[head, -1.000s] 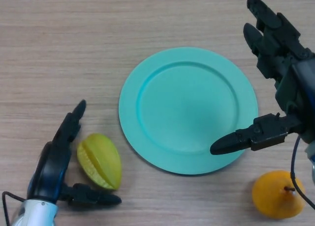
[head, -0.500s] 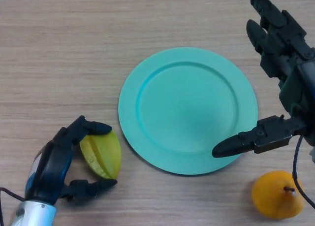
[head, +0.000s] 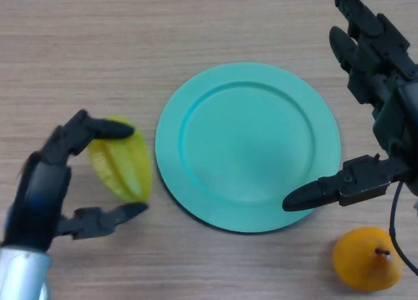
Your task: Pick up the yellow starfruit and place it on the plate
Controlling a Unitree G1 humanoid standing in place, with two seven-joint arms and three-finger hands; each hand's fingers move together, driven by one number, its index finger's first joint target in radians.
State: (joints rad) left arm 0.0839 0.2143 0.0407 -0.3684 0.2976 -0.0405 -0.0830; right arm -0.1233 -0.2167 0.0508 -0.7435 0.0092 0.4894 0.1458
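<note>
The yellow starfruit (head: pixel 121 164) is at the left, held in my left hand (head: pixel 46 182). The fingers curl over its top and the thumb reaches under its lower end. It looks lifted a little off the table, just left of the teal plate (head: pixel 248 146), which lies empty at the middle. My right hand (head: pixel 385 117) hangs open at the right, its thumb stretched over the plate's lower right rim.
An orange pear-shaped fruit (head: pixel 366 258) lies at the lower right, below my right hand. The wooden table (head: pixel 98 51) stretches bare to the back and left.
My left hand closed its fingers over the starfruit and has moved up and away from me with it. The right hand has hardly moved.
</note>
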